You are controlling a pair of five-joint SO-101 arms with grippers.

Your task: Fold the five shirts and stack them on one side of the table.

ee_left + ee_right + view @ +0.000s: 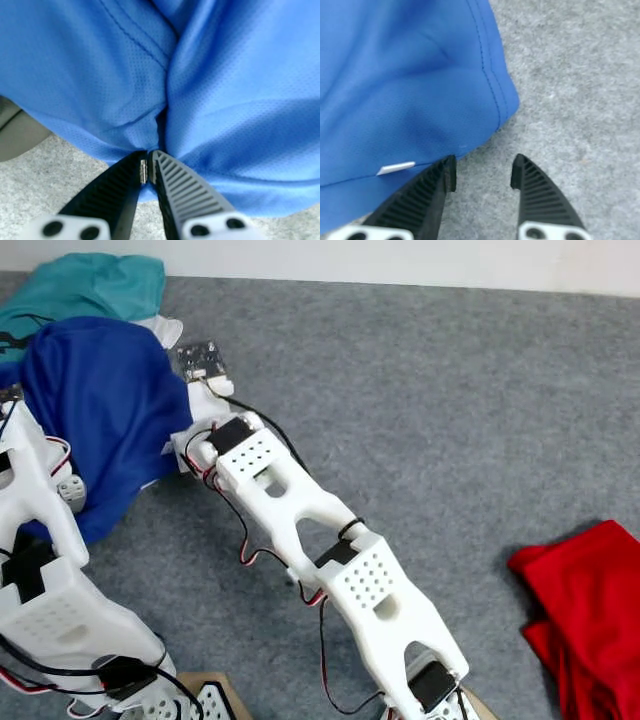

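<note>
Fingers of left gripper [149, 167] pinch blue shirt [225, 100]; right gripper [485, 165] agape beside hem, arm outstretched.

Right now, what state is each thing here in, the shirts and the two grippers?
blue shirt: unfolded, crumpled in a heap.
teal shirt: unfolded, bunched, partly under the blue shirt.
red shirt: folded, lying at the right side of the table.
left gripper: shut, pinching a fold of the blue shirt.
right gripper: open, holding nothing, at the blue shirt's hem.
</note>
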